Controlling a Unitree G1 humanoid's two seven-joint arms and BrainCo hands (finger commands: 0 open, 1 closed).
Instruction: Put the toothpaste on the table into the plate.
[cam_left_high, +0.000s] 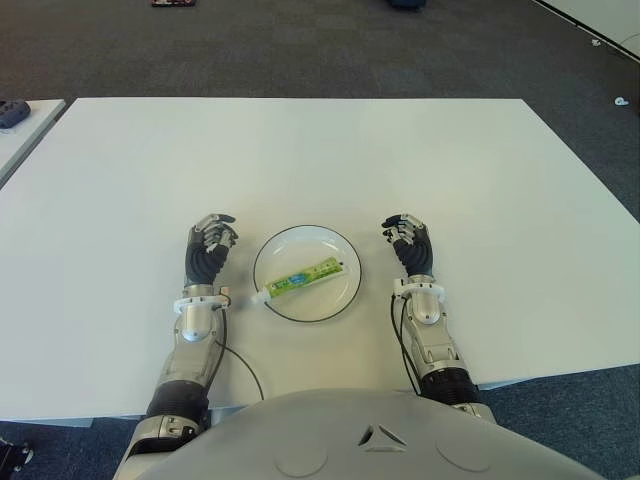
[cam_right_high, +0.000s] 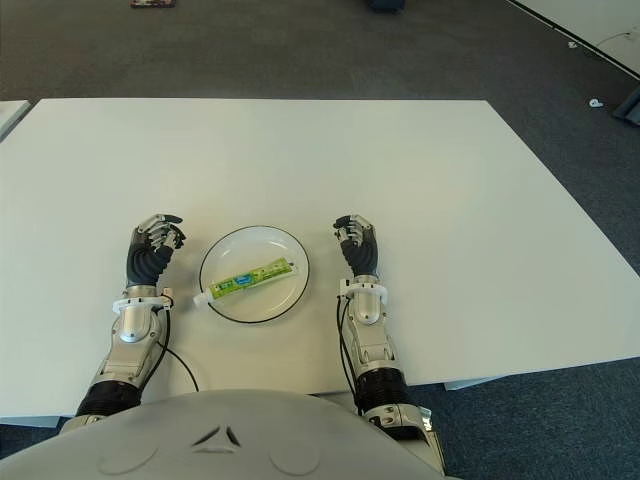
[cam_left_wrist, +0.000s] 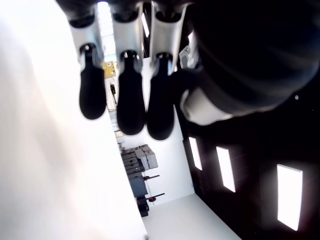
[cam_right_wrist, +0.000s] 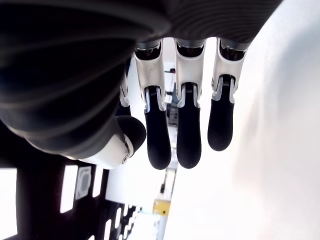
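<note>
The toothpaste (cam_left_high: 303, 277) is seen lying across the plate (cam_left_high: 340, 245), cap end poking over the rim on the left-hand side, near the counter's (cam_left_high: 300, 150) front edge. The left hand (cam_left_high: 208, 250) is placed just beside the plate on one side, the right hand (cam_left_high: 410, 245) on the other; fingers (cam_right_wrist: 189, 135) of both are loosely curled, nothing held. Placement is judged done; at most a retreat is called for.

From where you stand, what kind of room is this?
Probably an office or lab test room: a large plain white table on dark grey carpet tile, bare except for a plate holding a toothpaste tube between the two idle robot hands.
</note>
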